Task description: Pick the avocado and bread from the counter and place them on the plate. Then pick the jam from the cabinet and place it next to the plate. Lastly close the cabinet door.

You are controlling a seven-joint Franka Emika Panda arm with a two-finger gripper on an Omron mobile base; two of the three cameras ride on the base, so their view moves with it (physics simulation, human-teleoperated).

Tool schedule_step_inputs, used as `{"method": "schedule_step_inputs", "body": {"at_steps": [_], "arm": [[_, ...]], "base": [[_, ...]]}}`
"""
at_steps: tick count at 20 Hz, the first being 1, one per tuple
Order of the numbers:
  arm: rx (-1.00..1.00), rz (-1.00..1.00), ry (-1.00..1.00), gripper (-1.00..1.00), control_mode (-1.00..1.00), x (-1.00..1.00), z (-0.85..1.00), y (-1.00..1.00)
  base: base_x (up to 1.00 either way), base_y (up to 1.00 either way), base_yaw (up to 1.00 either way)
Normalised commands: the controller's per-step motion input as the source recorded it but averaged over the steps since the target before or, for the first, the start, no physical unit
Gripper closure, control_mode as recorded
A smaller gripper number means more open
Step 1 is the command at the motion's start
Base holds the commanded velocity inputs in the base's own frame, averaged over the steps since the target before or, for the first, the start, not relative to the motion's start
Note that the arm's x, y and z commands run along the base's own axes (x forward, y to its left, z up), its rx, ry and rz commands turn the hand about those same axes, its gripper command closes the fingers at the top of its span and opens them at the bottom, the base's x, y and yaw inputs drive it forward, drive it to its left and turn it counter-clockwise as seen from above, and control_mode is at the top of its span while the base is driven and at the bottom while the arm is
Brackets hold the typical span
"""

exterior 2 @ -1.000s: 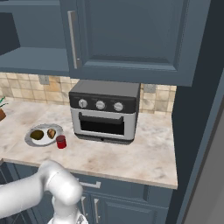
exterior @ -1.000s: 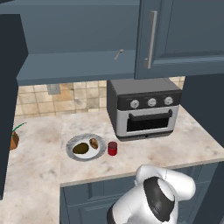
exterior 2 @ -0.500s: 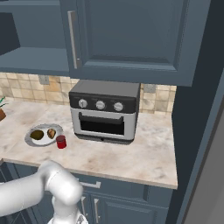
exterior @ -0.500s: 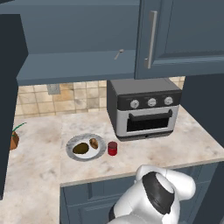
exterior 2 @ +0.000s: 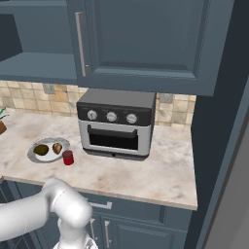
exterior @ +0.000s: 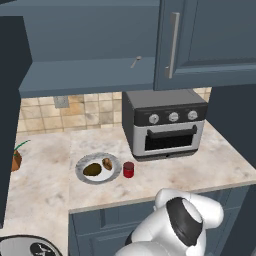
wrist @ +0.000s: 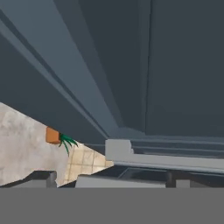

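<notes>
I read the plate stage as finished: the round white plate (exterior: 80, 173) on the beige marbled counter (exterior: 170, 175) carries the dark green avocado (exterior: 92, 170) and the small brown piece of bread (exterior: 107, 163), and the short red jam jar (exterior: 128, 169) stands on the counter just beside the plate's rim, toward the silver-and-black toaster oven (exterior: 165, 123). In the right base view the same layout holds — plate (exterior 2: 35, 155), jar (exterior 2: 68, 157) near its edge. So my judgement is that only the last step is in hand: closing the dark blue cabinet door (exterior: 12, 115), which stands swung open at the far left of the left base view, its open shelf (exterior: 90, 75) exposed. The hand view looks along blue-grey cabinet panelling with the orange plant pot (wrist: 53, 135) low in frame; I cannot tell whether the two dark finger tips are spread or pressed together, and the pictures don't show whether they touch the door. The next move, as I judge it, calls for getting the hand onto the door's outer face and pushing it toward the cabinet frame. Room to work — the door's swing passes above the counter, well over plate and jar; the closed neighbouring door with its long metal handle (exterior: 172, 45) is the edge I must not clip.
</notes>
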Motion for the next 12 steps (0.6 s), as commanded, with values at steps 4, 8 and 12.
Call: {"method": "schedule_step_inputs", "body": {"at_steps": [4, 8, 12], "arm": [[0.0, -0.03, 0.07, -1.0, -1.0, 0.1, 0.0, 0.0], [0.0, -0.06, 0.05, -1.0, -1.0, 0.09, 0.0, 0.0], [-0.01, -0.11, 0.0, -1.0, -1.0, 0.19, 0.0, 0.04]], "base": [[0.0, 0.0, 0.0], [0.0, 0.0, 0.0], [0.0, 0.0, 0.0]]}}
